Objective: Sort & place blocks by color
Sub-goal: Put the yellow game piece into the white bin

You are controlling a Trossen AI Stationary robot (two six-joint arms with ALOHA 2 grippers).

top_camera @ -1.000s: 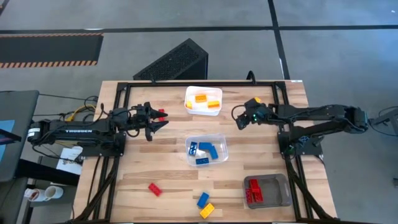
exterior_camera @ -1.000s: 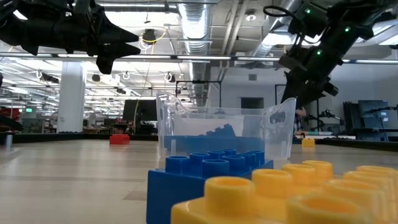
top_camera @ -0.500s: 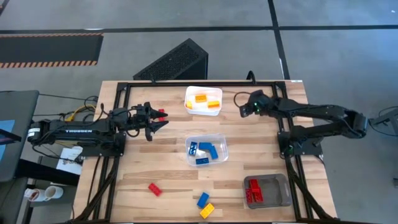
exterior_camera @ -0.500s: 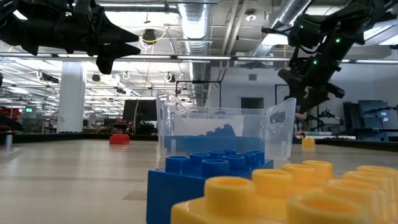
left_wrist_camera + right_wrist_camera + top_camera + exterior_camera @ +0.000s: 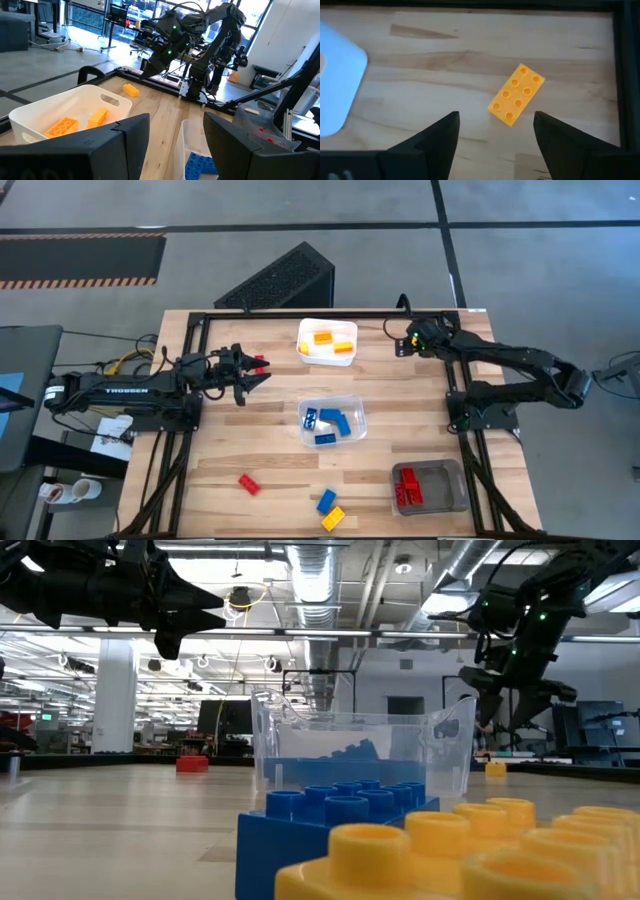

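One orange block (image 5: 516, 94) is lying skewed beneath the right gripper (image 5: 495, 131), whose open fingers are risking a slipped grasp; left gripper (image 5: 250, 375) is waiting half-open, empty.

The tabletop (image 5: 250, 440) is pale striped wood with a black frame. Behind the clear bin (image 5: 332, 423) of blue bricks (image 5: 330, 420), a white bin (image 5: 327, 340) holds orange-yellow bricks (image 5: 333, 340). Right of and in front of the clear bin, a grey tray (image 5: 430, 487) holds red bricks (image 5: 408, 486). Loose in front of it: one red brick (image 5: 248, 483), one blue brick (image 5: 326, 501), one yellow brick (image 5: 333, 518). An orange-yellow brick (image 5: 516, 94) with eight studs lies on bare wood.
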